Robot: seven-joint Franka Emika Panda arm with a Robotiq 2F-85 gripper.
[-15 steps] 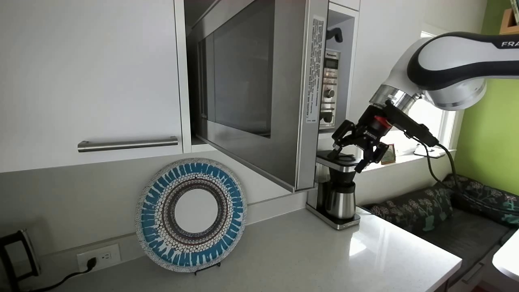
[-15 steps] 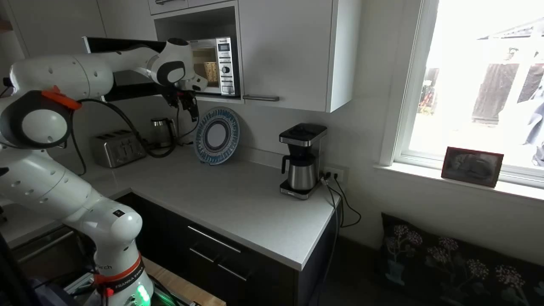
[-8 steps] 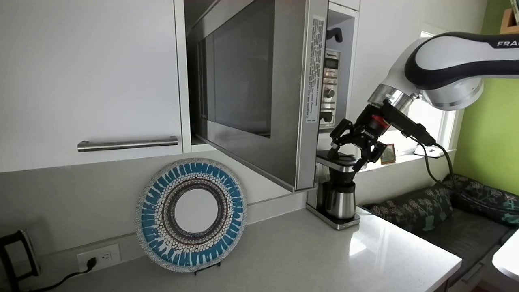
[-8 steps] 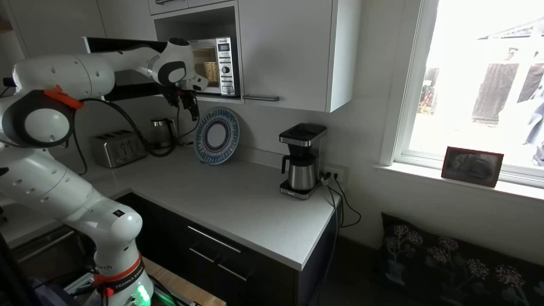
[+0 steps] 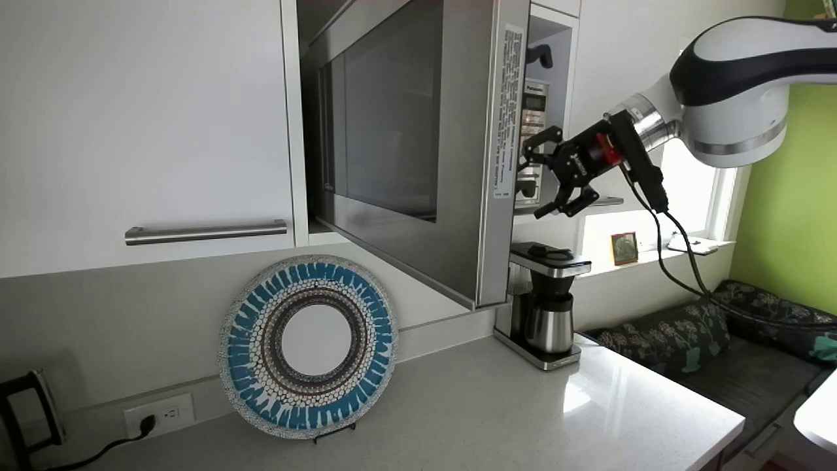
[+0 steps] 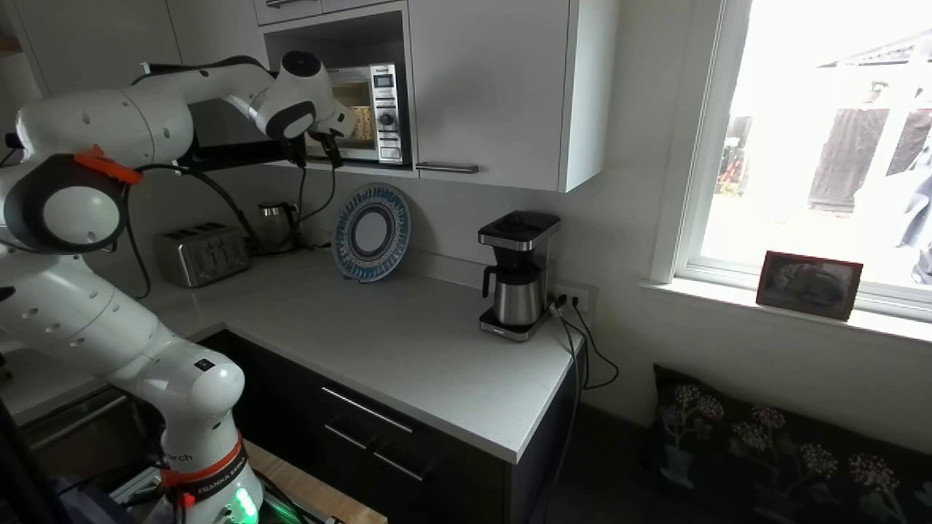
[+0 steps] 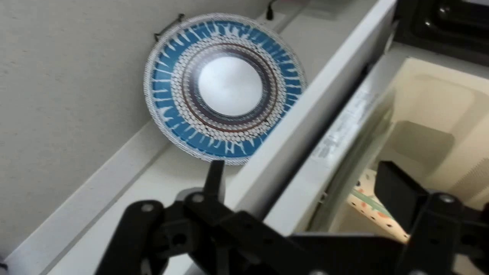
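we see the black two-fingered gripper with a red collar (image 5: 531, 190) poised before the mouth of the silver microwave oven (image 6: 386, 138), tilted so that one finger sits higher; its fingers are spread wide around nothing, and we make out no contact with the oven. the cream cup-shaped vessel with coloured spots and a green band (image 7: 369, 209) sits in the oven's lit cream interior (image 7: 439, 99), partly hidden behind a finger in the wrist view, so we cannot tell how near the two are. the oven rests in an open white cupboard niche (image 6: 357, 44) above the pale counter (image 5: 471, 399), which would explain why the white robot arm (image 6: 109, 131) reaches up so high. the grey-framed door with a dark window (image 5: 392, 124) stands well open, exposing the inside. the round plate ringed in blue, white and brown (image 5: 316, 340) leans back on a thin black wire stand (image 7: 168, 28), presumably to show its face; the black-and-steel coffee maker (image 6: 518, 298) stands beside a wall socket (image 6: 588, 297), probably for its cord.
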